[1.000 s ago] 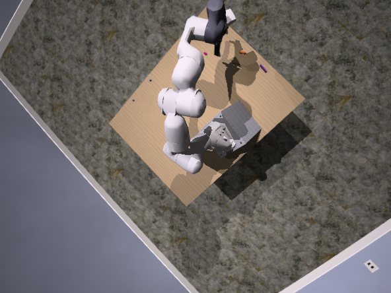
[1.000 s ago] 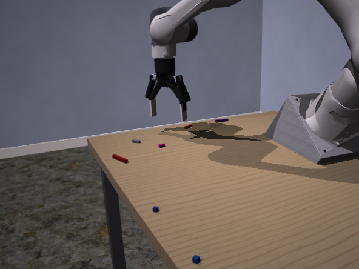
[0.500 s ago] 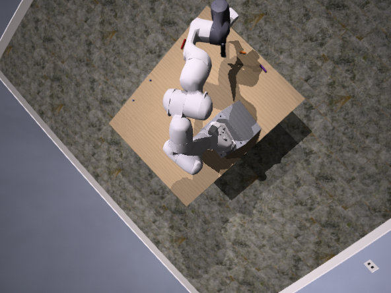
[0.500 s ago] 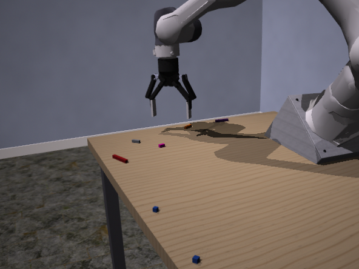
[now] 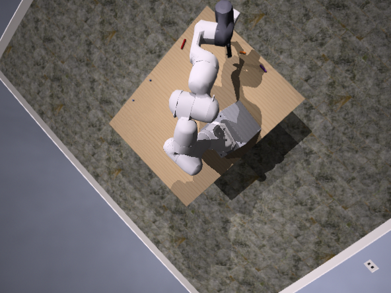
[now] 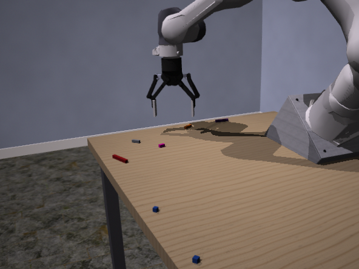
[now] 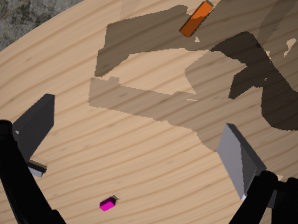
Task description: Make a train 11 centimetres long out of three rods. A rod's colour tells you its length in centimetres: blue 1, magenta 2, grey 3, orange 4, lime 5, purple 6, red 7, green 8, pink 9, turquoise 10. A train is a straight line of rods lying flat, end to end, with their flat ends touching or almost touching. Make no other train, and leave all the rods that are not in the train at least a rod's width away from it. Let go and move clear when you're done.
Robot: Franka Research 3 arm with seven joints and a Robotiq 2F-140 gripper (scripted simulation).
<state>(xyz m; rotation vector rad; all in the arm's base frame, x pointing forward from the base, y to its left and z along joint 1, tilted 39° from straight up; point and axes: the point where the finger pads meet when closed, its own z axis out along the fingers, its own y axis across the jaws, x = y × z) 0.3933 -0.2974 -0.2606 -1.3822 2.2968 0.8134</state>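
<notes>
The black two-finger gripper (image 5: 229, 57) (image 6: 174, 116) (image 7: 139, 124) hangs wide and bare above the wooden table (image 5: 158, 115) (image 6: 242, 188) (image 7: 150, 160) — magenta rod (image 6: 161, 145) (image 7: 107, 204) below, orange rod (image 5: 242, 52) (image 6: 188, 126) (image 7: 196, 19) beyond, purple rod (image 5: 263, 68) (image 6: 221, 120) farther out. No train yet; this looks like the approach for a first pick — next, line up over one rod and descend.

From where I stand, the end effector (image 5: 229, 55) (image 6: 173, 115) (image 7: 139, 124) is nearer the orange rod (image 5: 242, 52) (image 6: 188, 126) (image 7: 196, 19) than a second ago, its fingers spread wider. Seen from above, the shifted arm (image 5: 203, 77) (image 6: 194, 18) now uncovers the red rod (image 5: 183, 43) (image 6: 119, 159), well apart from the orange one, and hides the magenta rod (image 6: 161, 145) (image 7: 107, 204).
</notes>
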